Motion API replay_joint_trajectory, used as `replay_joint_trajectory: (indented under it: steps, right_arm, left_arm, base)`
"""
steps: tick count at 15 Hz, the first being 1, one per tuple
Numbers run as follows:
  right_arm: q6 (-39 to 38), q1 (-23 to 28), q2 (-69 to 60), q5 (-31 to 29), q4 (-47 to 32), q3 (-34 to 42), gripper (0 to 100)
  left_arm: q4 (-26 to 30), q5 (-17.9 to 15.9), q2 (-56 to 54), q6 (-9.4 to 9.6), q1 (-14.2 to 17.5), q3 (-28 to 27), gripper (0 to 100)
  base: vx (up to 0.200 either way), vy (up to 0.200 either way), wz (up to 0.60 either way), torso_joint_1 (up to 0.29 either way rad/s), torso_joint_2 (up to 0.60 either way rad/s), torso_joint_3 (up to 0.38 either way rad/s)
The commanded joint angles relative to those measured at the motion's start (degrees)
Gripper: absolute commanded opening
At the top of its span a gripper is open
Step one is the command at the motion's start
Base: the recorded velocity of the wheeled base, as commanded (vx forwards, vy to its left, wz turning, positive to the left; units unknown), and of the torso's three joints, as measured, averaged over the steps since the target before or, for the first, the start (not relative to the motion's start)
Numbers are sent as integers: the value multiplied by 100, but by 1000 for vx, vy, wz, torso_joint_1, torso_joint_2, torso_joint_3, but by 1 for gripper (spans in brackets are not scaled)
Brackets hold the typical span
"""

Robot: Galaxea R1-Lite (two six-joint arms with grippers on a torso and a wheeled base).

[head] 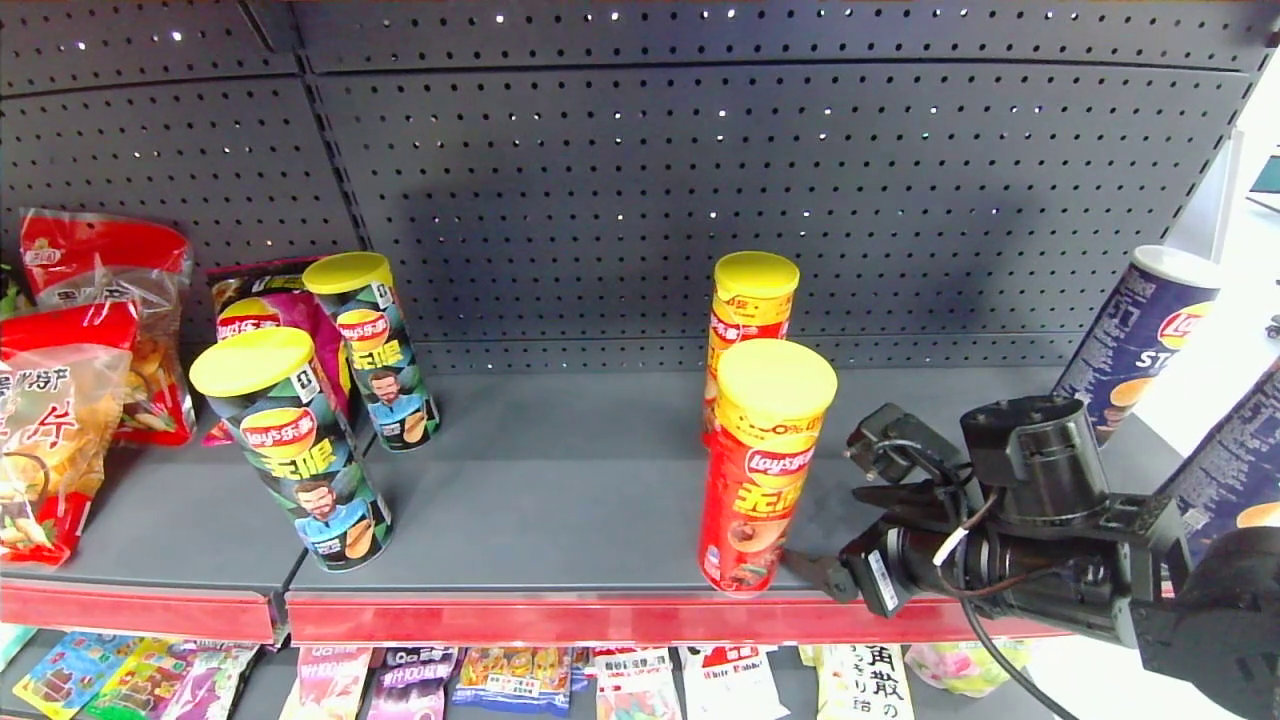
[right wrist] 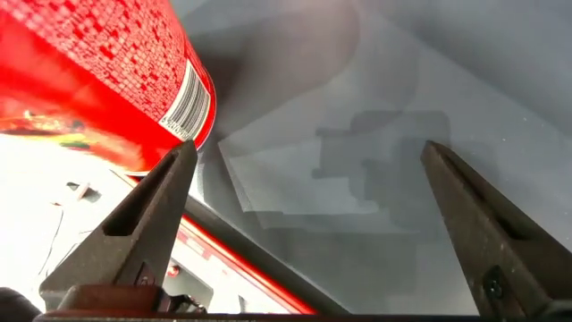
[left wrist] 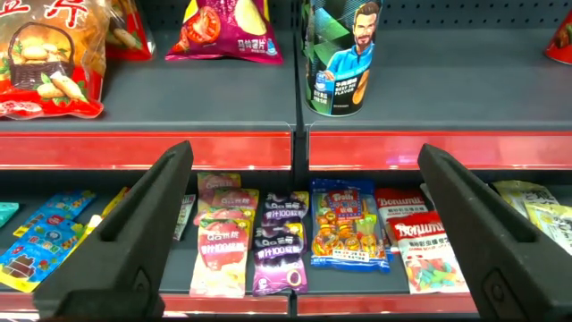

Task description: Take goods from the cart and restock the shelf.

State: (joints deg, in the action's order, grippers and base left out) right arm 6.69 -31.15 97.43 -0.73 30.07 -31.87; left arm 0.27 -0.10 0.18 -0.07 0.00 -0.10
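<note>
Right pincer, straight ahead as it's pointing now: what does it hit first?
Probably the front red cylindrical chip can with the yellow lid: its base sits at one fingertip of the open right pincer. Between the fingertips lies bare grey shelf deck; depth unclear.

The front red can (head: pixel 765 470) is hiding the lower half of the rear red can (head: pixel 752 300), and the head view's right edge is cropping a blue can (head: pixel 1230 460).
</note>
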Motion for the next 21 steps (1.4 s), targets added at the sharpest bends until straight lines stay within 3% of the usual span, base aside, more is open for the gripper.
replay_joint_trajectory:
  steps: [1, 4, 12, 15, 16, 19, 21]
  right_arm:
    - [-1, 3, -31, 3, 7, 31, 100]
    - [-10, 179, -585, -147, 60, 339, 100]
    - [-124, 232, -4258, -85, 34, 2730, 100]
    - [-72, 1506, -5480, 847, -125, 3178, 100]
    - [-45, 2245, -6122, 1365, -775, 3178, 100]
    - [7, 3167, -7247, 1444, -1513, 3187, 100]
    - [-36, 3317, -8187, 1154, -2155, 3187, 100]
  left_arm:
    - [0, 1, 8, -1, 0, 1, 100]
    - [0, 1, 8, -1, 0, 1, 100]
    - [0, 1, 8, -1, 0, 1, 100]
    - [0, 1, 8, -1, 0, 1, 100]
    - [0, 1, 8, -1, 0, 1, 100]
    - [0, 1, 8, -1, 0, 1, 100]
    - [0, 1, 8, -1, 0, 1, 100]
  base:
    - [0, 0, 0, 0, 0, 0]
    - [0, 0, 0, 0, 0, 0]
    - [0, 0, 0, 0, 0, 0]
    - [0, 0, 0, 0, 0, 0]
    - [0, 0, 0, 0, 0, 0]
    - [0, 0, 0, 0, 0, 0]
    - [0, 0, 0, 0, 0, 0]
